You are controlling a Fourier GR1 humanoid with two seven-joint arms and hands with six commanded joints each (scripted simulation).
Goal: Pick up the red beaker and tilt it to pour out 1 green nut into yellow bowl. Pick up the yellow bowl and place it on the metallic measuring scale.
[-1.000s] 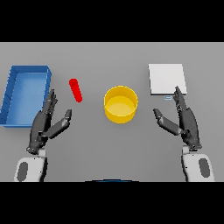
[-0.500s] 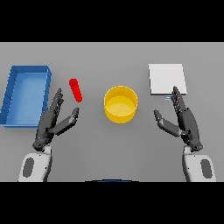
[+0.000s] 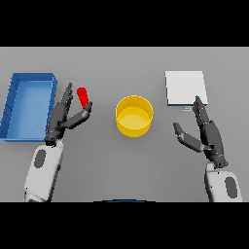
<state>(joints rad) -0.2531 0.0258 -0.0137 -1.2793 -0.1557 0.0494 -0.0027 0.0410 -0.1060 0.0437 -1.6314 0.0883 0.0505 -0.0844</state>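
Starting at the left edge, a blue tray (image 3: 29, 104) with raised walls sits on the grey worktop (image 3: 121, 165). Just beside its right wall the left hand (image 3: 65, 116) reaches forward, fingers straight and thumb spread, released and grasping nothing. The red beaker (image 3: 83, 96), a small slim bright-red cylinder, stands tilted in the gap between those fingers and the thumb; contact cannot be told. Near the middle stands the yellow bowl (image 3: 134, 115), round and open-topped. Farther right, the right hand (image 3: 206, 133) is likewise released, its fingertips near the metallic measuring scale (image 3: 186, 87), a pale square plate.
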